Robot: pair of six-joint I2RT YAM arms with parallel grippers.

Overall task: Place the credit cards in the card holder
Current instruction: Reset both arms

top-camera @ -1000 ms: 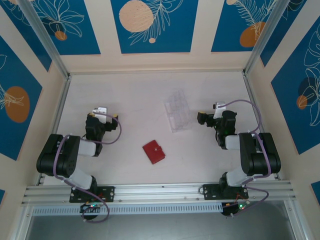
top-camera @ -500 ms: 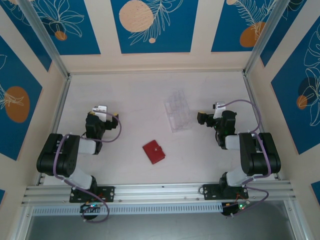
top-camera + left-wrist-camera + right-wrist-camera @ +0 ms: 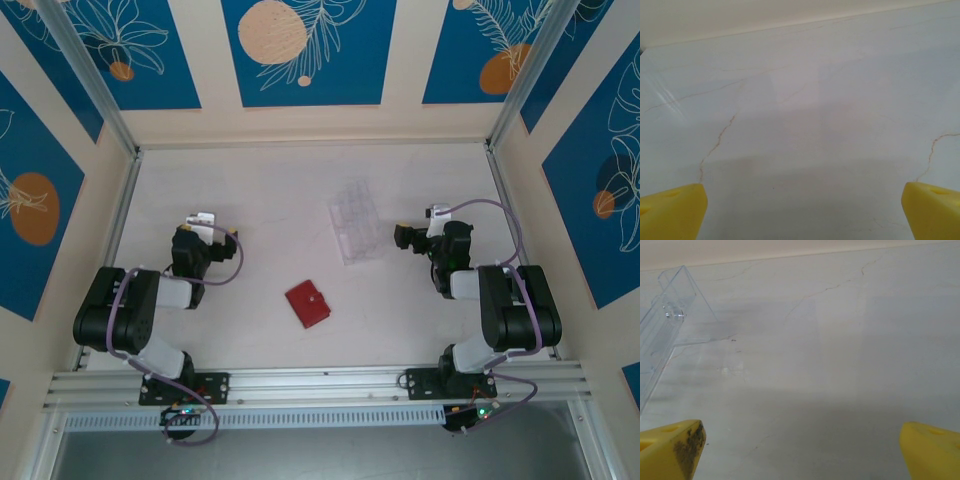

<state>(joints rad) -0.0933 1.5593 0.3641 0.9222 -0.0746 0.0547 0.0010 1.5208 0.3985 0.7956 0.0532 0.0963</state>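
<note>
The card holder (image 3: 307, 304), a small dark red fold wallet with a snap tab, lies shut on the table midway between the arms. The credit cards are out of view. My left gripper (image 3: 190, 243) hangs low over bare table to the wallet's far left, its yellow fingertips (image 3: 670, 212) spread wide with nothing between them (image 3: 802, 212). My right gripper (image 3: 408, 238) sits just right of the clear tray, also open (image 3: 802, 452), with only table surface between its fingertips (image 3: 670, 450).
A clear plastic compartment tray (image 3: 355, 220) stands behind the wallet; its corner (image 3: 670, 315) shows at the left of the right wrist view. The walls close in the pale table (image 3: 270, 190) at the back and sides. An aluminium rail (image 3: 320, 385) runs along the near edge.
</note>
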